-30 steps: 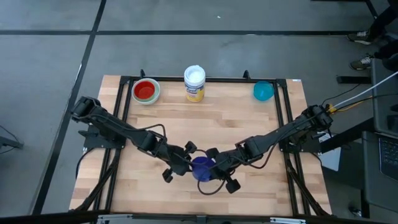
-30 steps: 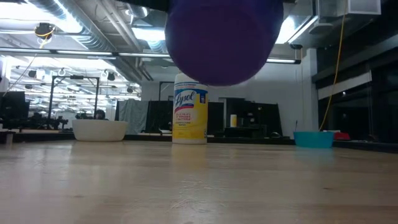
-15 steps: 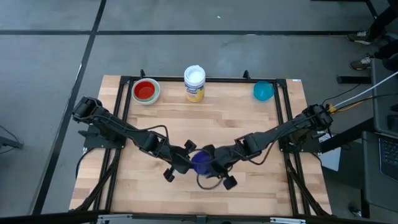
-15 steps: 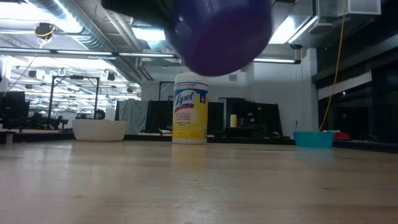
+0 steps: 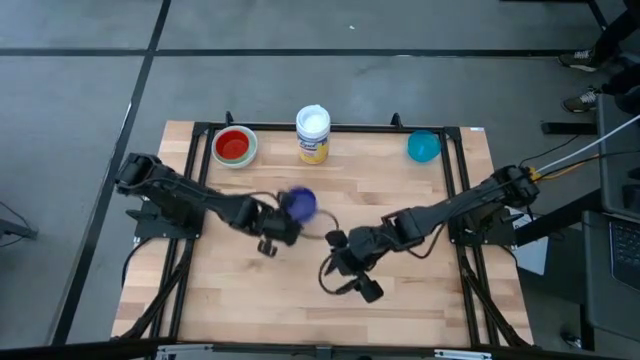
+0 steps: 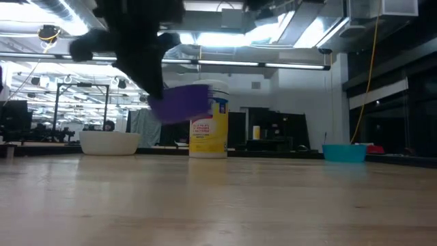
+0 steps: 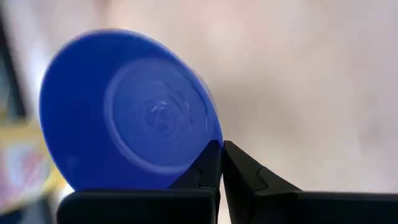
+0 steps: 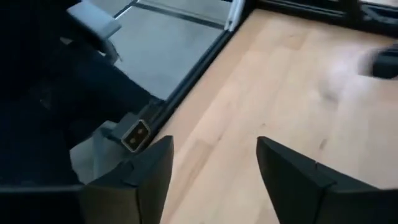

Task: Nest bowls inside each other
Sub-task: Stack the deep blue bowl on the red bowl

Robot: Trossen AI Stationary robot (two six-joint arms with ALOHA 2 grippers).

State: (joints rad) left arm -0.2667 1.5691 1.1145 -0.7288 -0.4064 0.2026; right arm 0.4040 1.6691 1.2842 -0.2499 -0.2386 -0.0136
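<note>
A dark blue bowl hangs above the middle of the table with my left gripper shut on it; the low view shows this bowl tipped and well clear of the wood. My right gripper stands open to its right, nearer the front edge, with nothing between its fingers. A red bowl sits inside a white bowl at the far left. A teal bowl rests on its base at the far right. My left gripper pinches the blue bowl's rim between its two fingers, at one spot on the edge. The fingers slant down from the table's left. The bowl is lifted clear and tipped on its side, its round face toward the wrist camera.
A white-lidded jar with a yellow label stands upright at the far edge between the red-in-white bowls and the teal bowl. A black frame runs around the table. Bare wood lies along the near edge.
My right gripper has opened and let go of the blue bowl, staying near the table's middle. My left gripper has taken hold of the bowl and carried it toward the far left, turning as it went; the bowl has tipped from level onto its side.
</note>
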